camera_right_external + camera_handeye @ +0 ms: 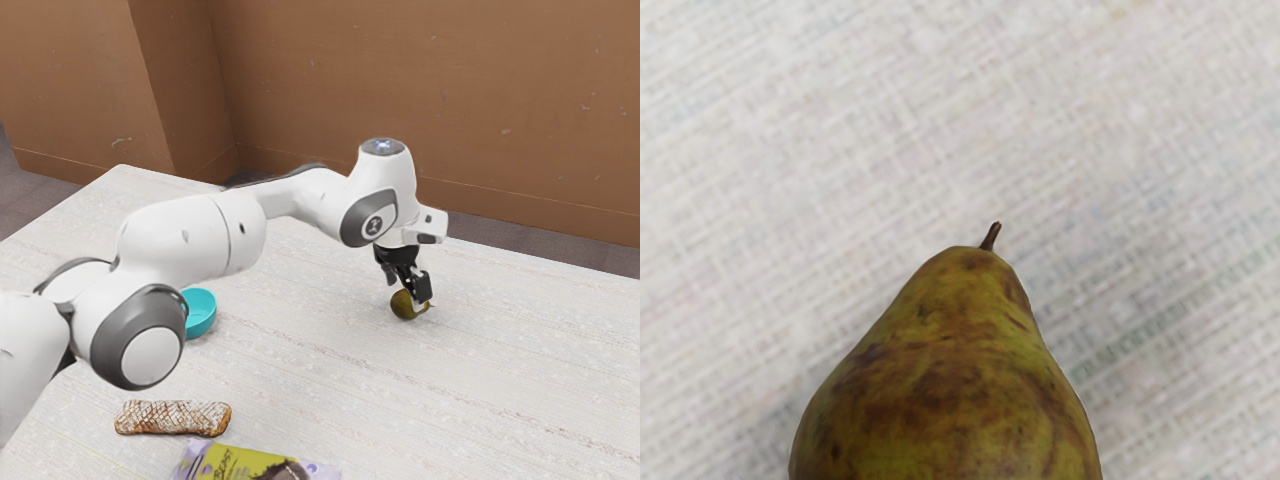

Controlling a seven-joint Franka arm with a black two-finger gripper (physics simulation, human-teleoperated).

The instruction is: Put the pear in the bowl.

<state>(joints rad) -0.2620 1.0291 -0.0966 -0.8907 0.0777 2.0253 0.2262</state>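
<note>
A pale, faintly streaked table (520,370) is shown, its back edge slanting from a far corner at the exterior view's upper left. Nearest that edge, a pear (403,304) is seen low at the surface; contact cannot be told. A turquoise bowl (202,314), partly hidden, is set nearer that corner than a crusted loaf (172,418) and a printed packet (232,463), which are placed farther from the back edge.

Brown-mottled, yellow-green pear (950,380)
</note>
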